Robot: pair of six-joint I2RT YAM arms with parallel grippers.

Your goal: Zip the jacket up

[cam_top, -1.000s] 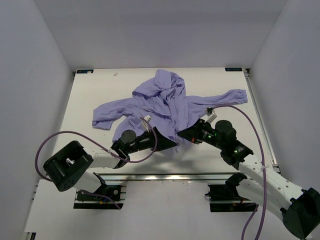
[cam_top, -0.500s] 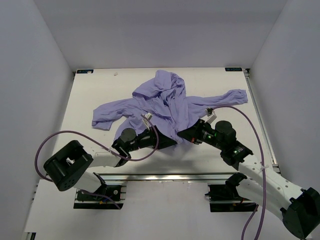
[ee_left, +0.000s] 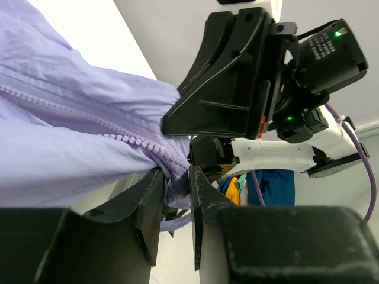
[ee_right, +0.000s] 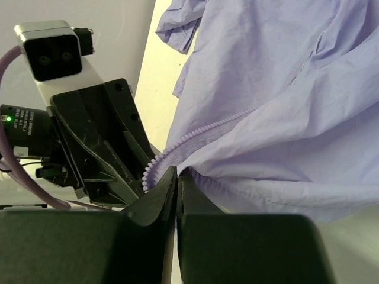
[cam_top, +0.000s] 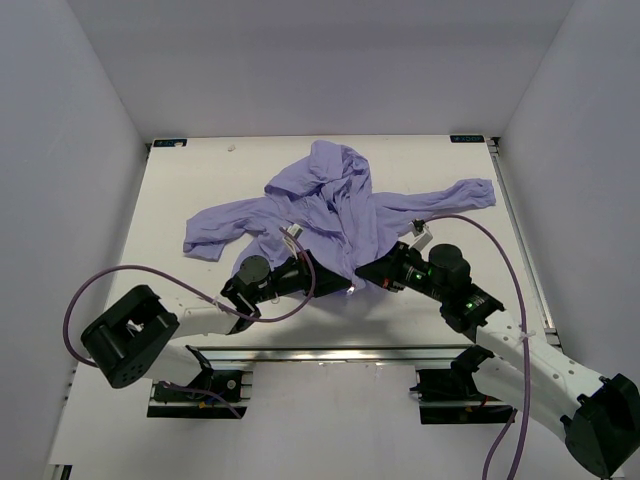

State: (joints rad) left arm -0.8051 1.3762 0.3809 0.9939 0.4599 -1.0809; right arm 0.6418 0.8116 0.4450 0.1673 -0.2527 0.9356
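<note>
Together, left gripper point(ee_left: 175, 178) and right gripper point(ee_right: 177, 175) pinch the jacket point(cam_top: 330, 205).

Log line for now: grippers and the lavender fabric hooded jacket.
left gripper: closing on zipper edge | right gripper: shut on zipper edge | lavender fabric hooded jacket: unzipped, crumpled

Lavender jacket point(cam_top: 335, 205) rumpled across upper centre of white table point(cam_top: 200, 170), left gripper point(cam_top: 342, 285) and right gripper point(cam_top: 363, 272) meeting at its lower hem, mid-frame

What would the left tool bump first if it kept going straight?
Probably the right tool, facing it just past the jacket edge between the fingers of the left tool; the gap is hard to judge.
</note>
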